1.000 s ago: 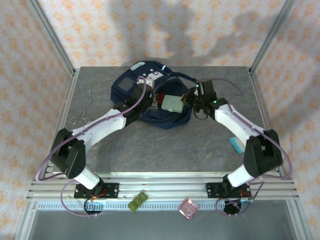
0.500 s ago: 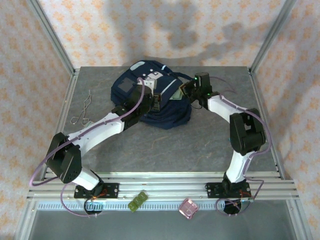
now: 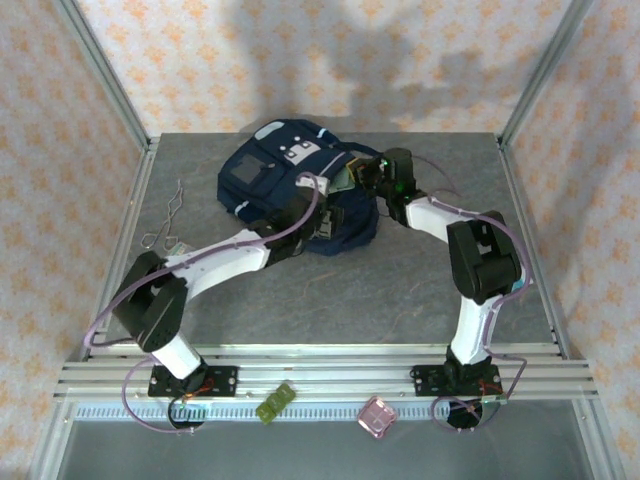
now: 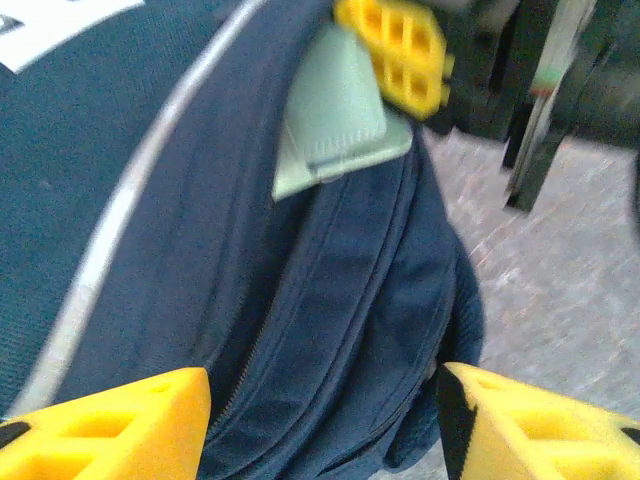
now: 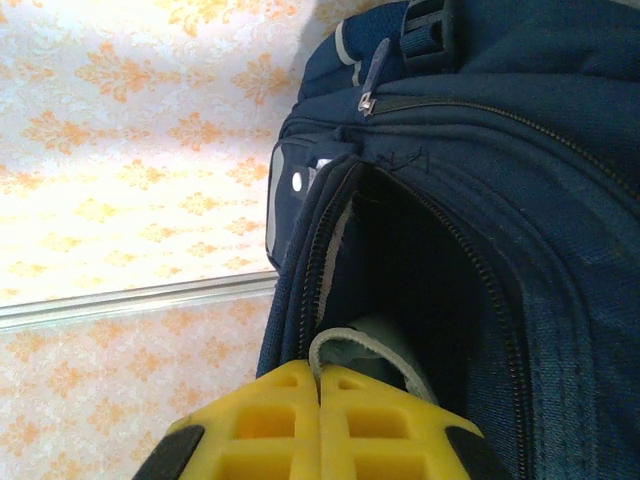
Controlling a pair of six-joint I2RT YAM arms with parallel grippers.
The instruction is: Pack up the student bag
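Observation:
The student bag (image 3: 290, 180), a big navy backpack with a grey stripe and white patches, lies at the back middle of the table. Its main zip gapes open (image 5: 430, 270). My right gripper (image 3: 366, 173) is at that opening, shut on the edge of a flat pale green pouch (image 5: 378, 338) that pokes partly into the bag. In the left wrist view the pouch (image 4: 335, 115) sticks out of the bag with the right gripper's yellow fingers (image 4: 395, 50) on it. My left gripper (image 4: 322, 425) hovers open over the bag's near side (image 4: 330, 300), with fabric below its spread fingers.
A bent wire piece (image 3: 168, 218) lies at the table's left. A green block (image 3: 275, 402) and a pink block (image 3: 376, 416) sit on the front rail below the arm bases. Metal frame posts (image 3: 105, 75) border the table.
My left gripper has opened and let go of the bag, shifting right along its near side. The right gripper has moved the green pouch slightly toward the back at the bag's opening.

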